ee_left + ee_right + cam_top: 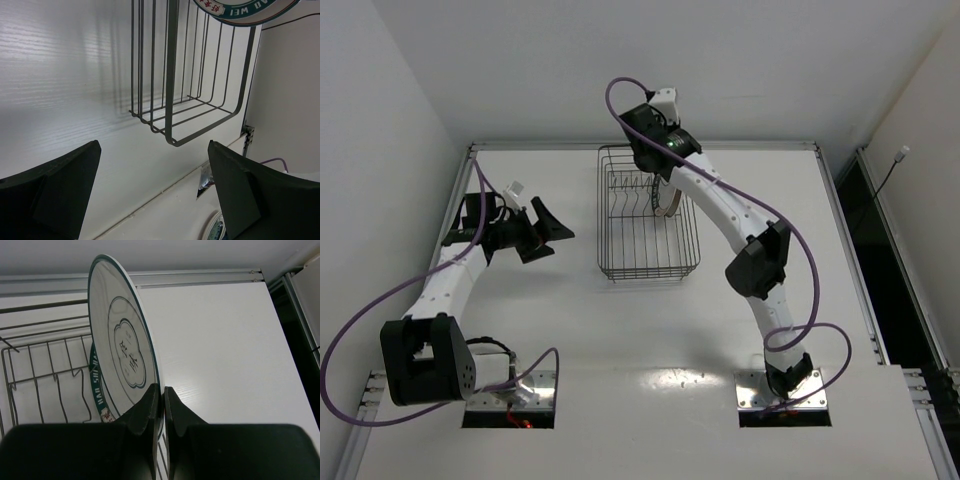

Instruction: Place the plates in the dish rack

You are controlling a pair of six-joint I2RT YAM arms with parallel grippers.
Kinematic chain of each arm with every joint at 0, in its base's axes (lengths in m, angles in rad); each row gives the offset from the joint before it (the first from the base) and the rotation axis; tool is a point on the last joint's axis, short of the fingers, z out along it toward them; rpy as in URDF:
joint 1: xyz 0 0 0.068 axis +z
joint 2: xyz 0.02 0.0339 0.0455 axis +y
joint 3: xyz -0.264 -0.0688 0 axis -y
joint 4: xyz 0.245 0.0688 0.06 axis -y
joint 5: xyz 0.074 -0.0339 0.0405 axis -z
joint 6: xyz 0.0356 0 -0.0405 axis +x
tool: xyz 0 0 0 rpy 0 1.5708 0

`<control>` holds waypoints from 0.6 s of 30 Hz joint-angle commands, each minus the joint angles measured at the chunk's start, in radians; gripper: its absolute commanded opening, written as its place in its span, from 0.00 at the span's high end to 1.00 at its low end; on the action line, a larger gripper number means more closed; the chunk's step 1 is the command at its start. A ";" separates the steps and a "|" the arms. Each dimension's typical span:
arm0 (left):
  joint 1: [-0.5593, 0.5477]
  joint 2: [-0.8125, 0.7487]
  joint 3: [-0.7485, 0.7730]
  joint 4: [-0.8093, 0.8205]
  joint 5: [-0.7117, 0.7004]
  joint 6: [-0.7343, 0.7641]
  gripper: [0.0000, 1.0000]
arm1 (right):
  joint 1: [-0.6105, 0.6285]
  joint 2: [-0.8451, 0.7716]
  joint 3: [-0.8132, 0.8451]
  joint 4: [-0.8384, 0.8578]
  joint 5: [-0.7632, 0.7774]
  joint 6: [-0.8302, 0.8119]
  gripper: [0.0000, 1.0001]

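The dish rack [648, 215] is a dark wire basket in the middle of the table. My right gripper [161, 388] reaches over its far end and is shut on the rim of a white plate [120, 335] with a thin dark ring and a small centre mark. It holds that plate upright and edge-on above the rack's wires [45, 372]. Behind it a plate with a teal lettered rim band [96, 382] stands in the rack, and its edge [240, 12] shows in the left wrist view. My left gripper [154, 150] hangs open and empty, left of the rack [190, 100].
The right arm [740, 240] arcs along the rack's right side. Purple cables [800, 290] loop off both arms. A raised metal rail [640, 146] borders the table's far edge, and walls close in on the left and back. Arm base cut-outs [510, 405] sit at the near edge.
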 commanded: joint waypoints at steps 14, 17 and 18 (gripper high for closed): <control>-0.009 0.001 0.006 0.012 0.021 0.000 0.13 | -0.002 0.084 -0.027 -0.015 -0.099 0.056 1.00; -0.009 0.001 0.006 0.012 0.021 0.000 0.13 | 0.007 0.107 -0.027 -0.035 -0.110 0.056 1.00; -0.009 0.001 0.006 0.012 0.021 0.000 0.13 | 0.007 0.107 -0.027 -0.044 -0.121 0.056 1.00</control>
